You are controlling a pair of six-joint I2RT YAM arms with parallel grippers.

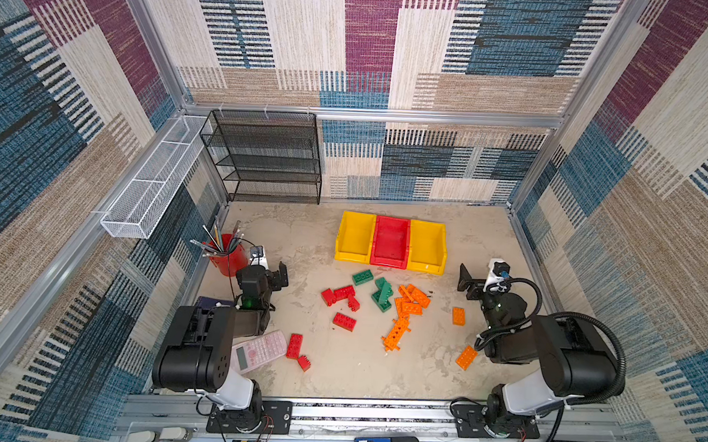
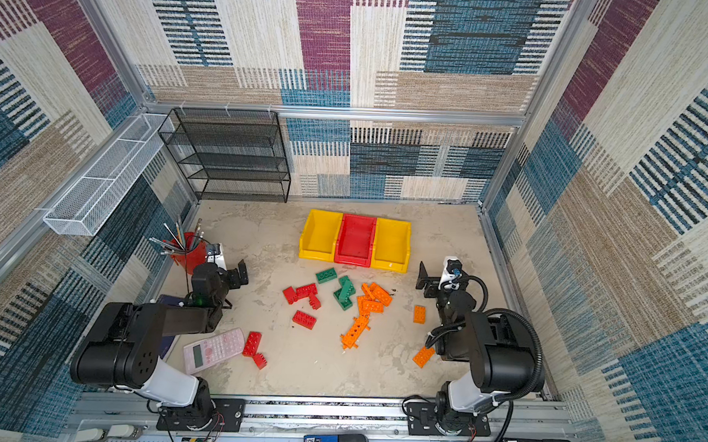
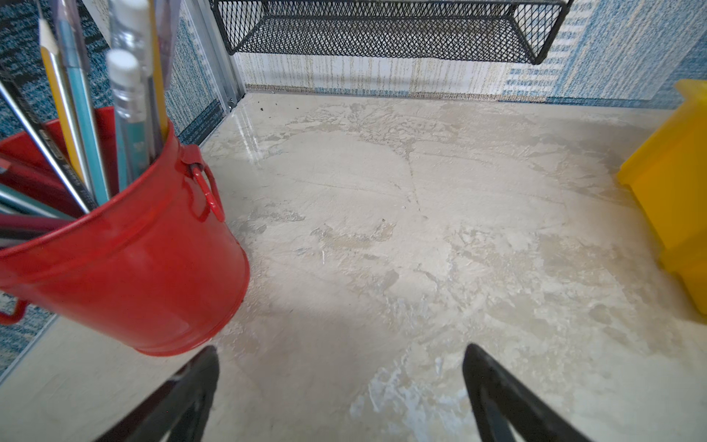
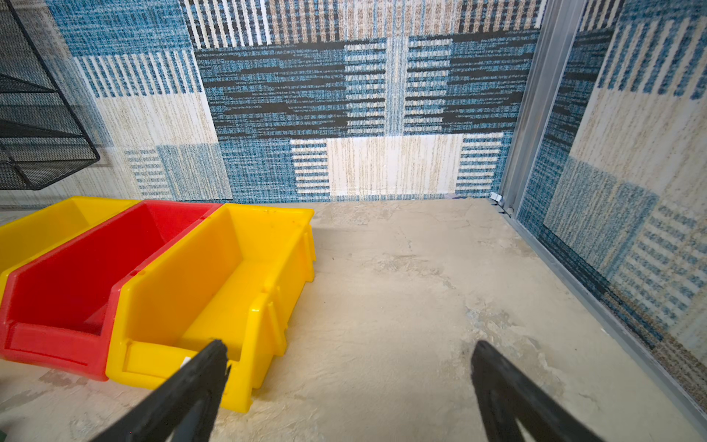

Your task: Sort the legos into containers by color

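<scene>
Legos (image 1: 382,300) lie between gaping, forward-pointing left gripper (image 3: 339,350) and right gripper (image 4: 349,346).

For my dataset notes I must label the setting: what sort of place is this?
Probably a robot test cell: an aluminium frame lined with patterned carpet, the left arm and right arm mounted on a front rail, and desk props like the pencil cup and calculator.

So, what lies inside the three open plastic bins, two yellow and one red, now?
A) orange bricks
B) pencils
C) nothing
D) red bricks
C: in a top view the yellow plastic bin on the left, the red plastic bin and the yellow plastic bin on the right show bare floors; the studded plastic bricks all lie on the table.
</scene>
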